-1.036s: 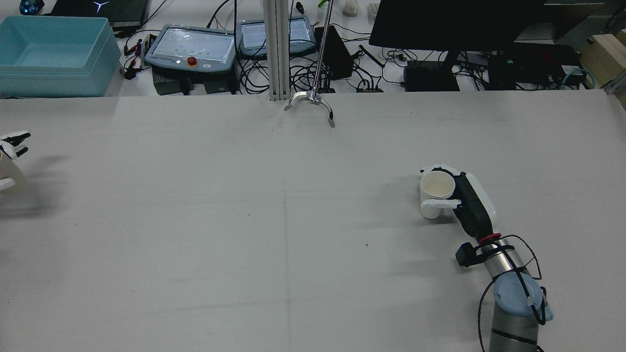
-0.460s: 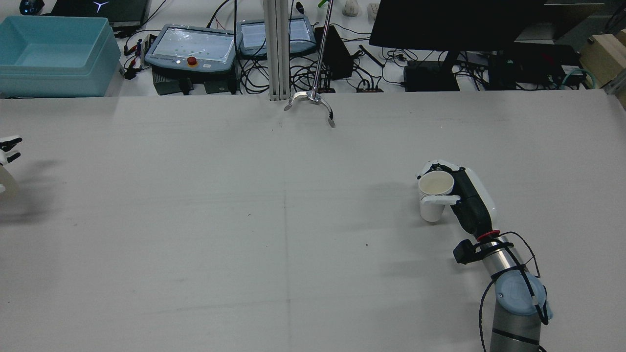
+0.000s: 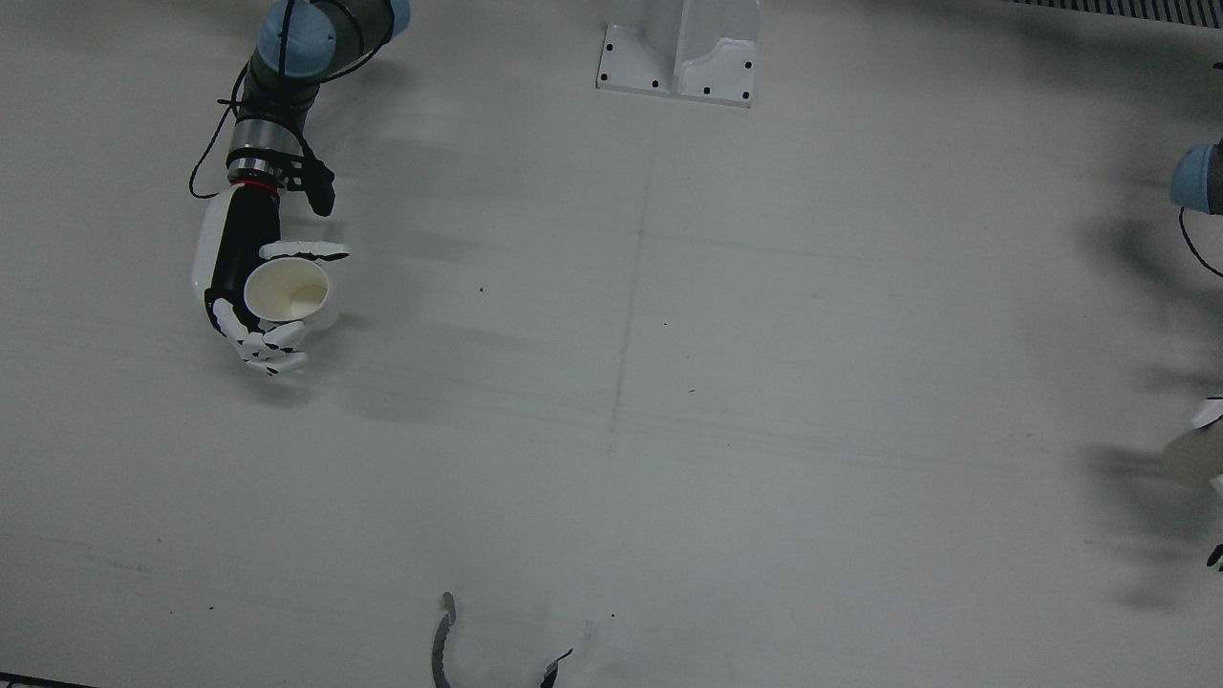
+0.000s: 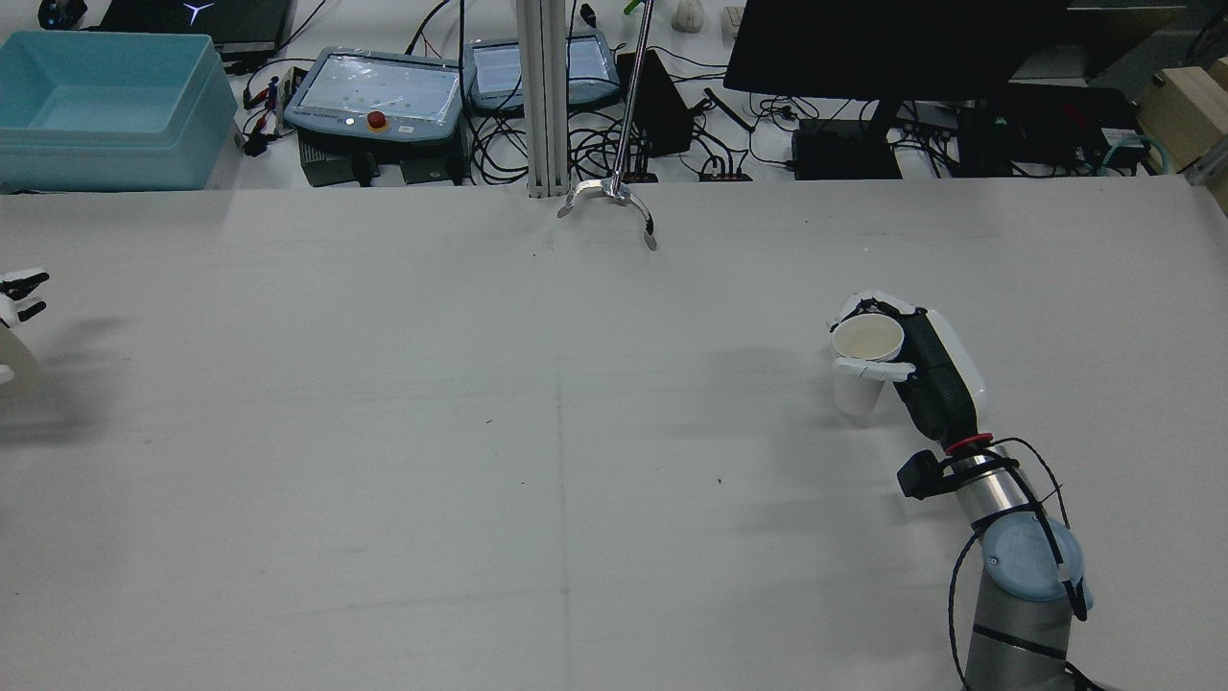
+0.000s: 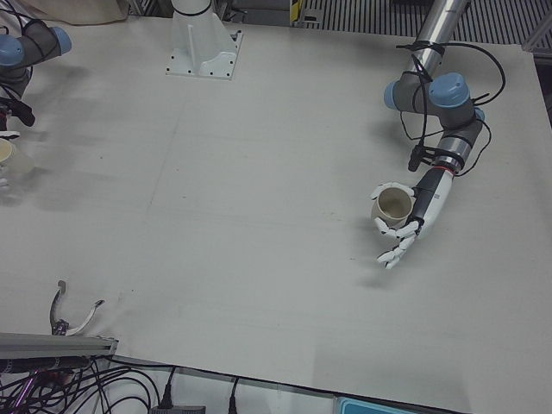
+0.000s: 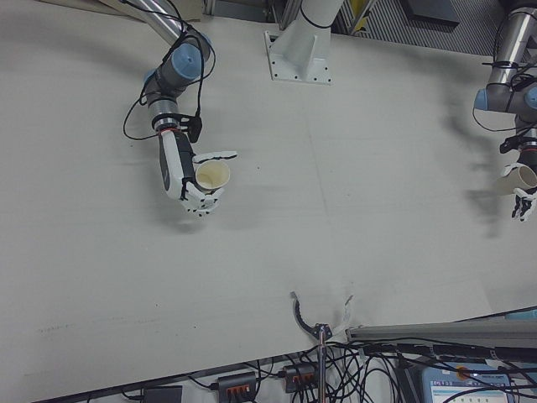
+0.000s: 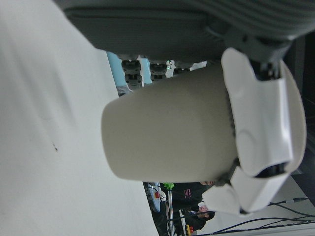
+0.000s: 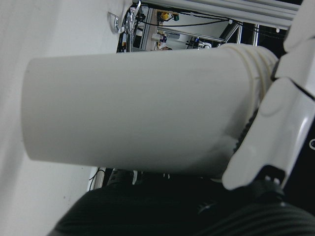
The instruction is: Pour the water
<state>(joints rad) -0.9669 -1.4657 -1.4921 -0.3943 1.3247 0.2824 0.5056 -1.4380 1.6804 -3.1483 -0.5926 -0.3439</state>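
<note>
My right hand (image 4: 921, 369) is shut on a white paper cup (image 4: 866, 350), held upright and empty-looking on the right half of the table; both also show in the front view, the hand (image 3: 234, 272) and the cup (image 3: 287, 291), and in the right-front view (image 6: 212, 175). In the right hand view the cup (image 8: 133, 113) fills the frame. My left hand (image 5: 418, 211) is shut on a second white paper cup (image 5: 393, 204), held upright above the table. The left hand view shows that cup (image 7: 167, 132) with fingers (image 7: 261, 128) around its rim end. In the rear view the left hand (image 4: 14, 317) is cut by the left edge.
A metal claw tool (image 4: 614, 197) hangs at the table's far edge. A blue bin (image 4: 106, 96), teach pendants (image 4: 374, 91) and cables lie beyond the table. The white pedestal base (image 3: 678, 48) stands at the robot side.
My right hand has lifted its cup a little higher above the table. My left hand has drawn further toward the rear view's left edge.
</note>
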